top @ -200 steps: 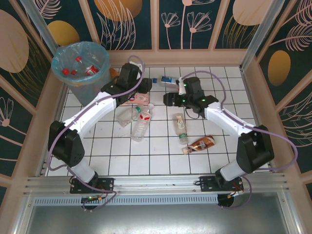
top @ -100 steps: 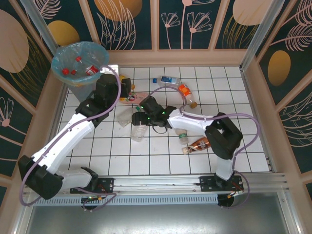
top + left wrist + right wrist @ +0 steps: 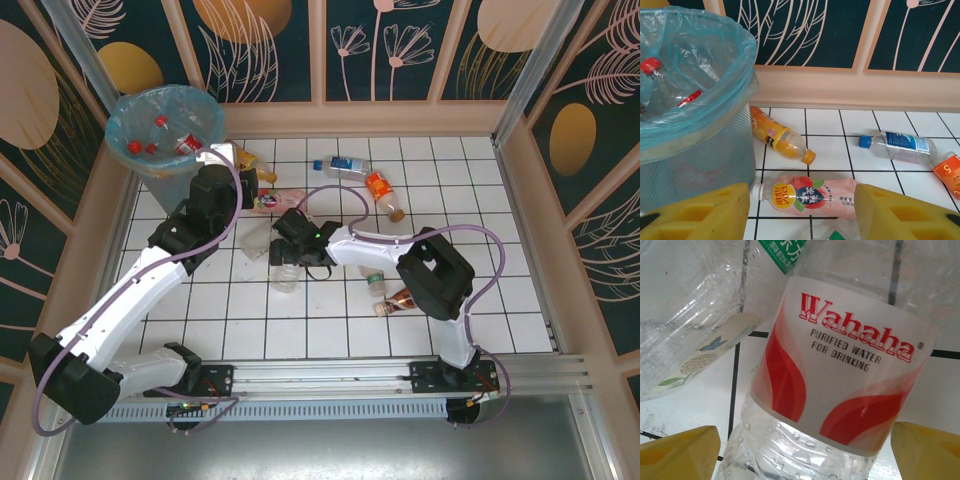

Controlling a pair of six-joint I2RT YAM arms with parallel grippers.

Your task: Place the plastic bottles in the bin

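The right gripper [image 3: 802,457] straddles the Wahaha water bottle [image 3: 840,365] lying on the tiles [image 3: 685,400], jaws apart; it should close squarely across the middle, lest the bottle roll; the left gripper [image 3: 800,217], jaws apart too, hangs beside the bin [image 3: 705,150].

The white-tiled table [image 3: 480,200] carries the bin [image 3: 155,180] at 10 o'clock. Lying flat on it are a blue-labelled bottle [image 3: 345,165] and an orange-labelled bottle [image 3: 379,189] at 12 o'clock, a pink bottle [image 3: 280,198] at 11 o'clock, and a Wahaha bottle [image 3: 840,370] at centre.

Left arm [image 3: 140,290] stretches far forward, left tool [image 3: 802,212] partly open; right arm [image 3: 385,247] bends across leftward, right tool [image 3: 805,450] spread wide.
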